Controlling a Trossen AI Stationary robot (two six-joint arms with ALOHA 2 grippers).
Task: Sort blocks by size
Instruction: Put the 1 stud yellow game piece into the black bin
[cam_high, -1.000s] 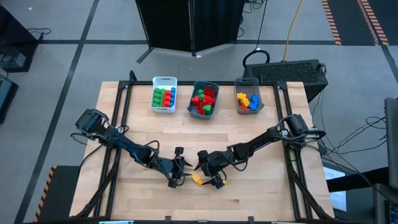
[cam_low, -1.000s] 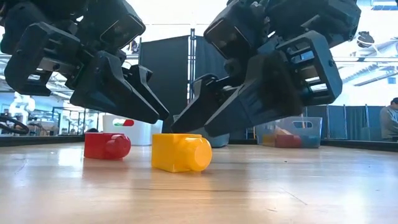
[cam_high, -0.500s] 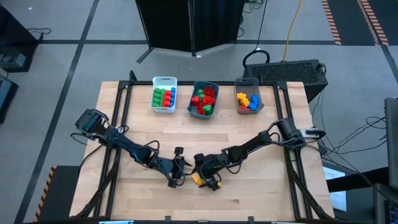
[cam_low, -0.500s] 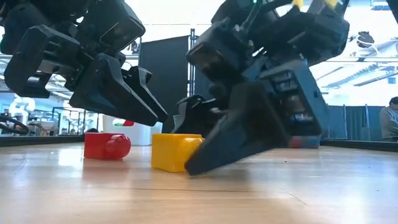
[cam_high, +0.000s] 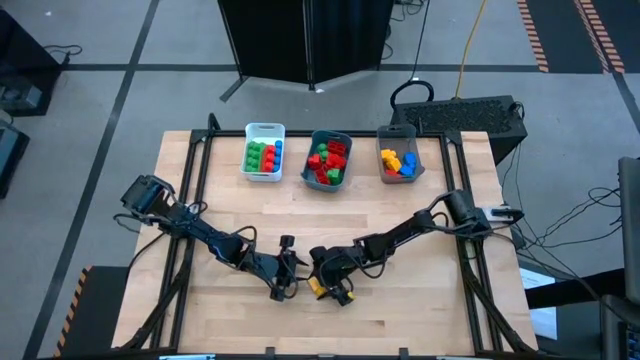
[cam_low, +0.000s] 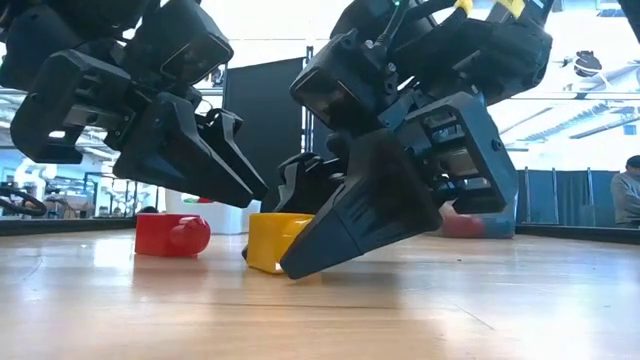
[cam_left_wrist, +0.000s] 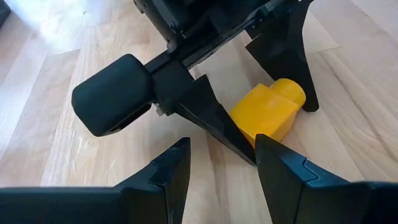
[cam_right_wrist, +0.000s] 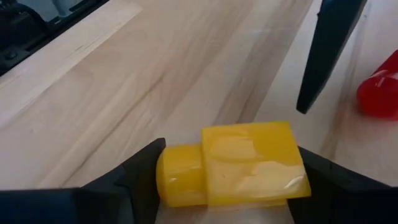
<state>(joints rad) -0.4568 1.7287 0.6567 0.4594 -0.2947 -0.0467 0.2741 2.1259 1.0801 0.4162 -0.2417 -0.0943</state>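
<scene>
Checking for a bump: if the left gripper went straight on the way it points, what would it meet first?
Probably the right gripper, whose near finger crosses ahead of the left gripper; the yellow block sits just behind it. Depth is unclear.

Yellow block (cam_right_wrist: 249, 163) and red block (cam_low: 172, 234) are seen on the pale wood-grain surface (cam_high: 400, 210). White bin (cam_high: 264, 152) is filled with green, red, blue blocks; grey bin (cam_high: 327, 160) with red and green; third bin (cam_high: 398, 155) with yellow, orange, blue. Both pincers are black.
</scene>
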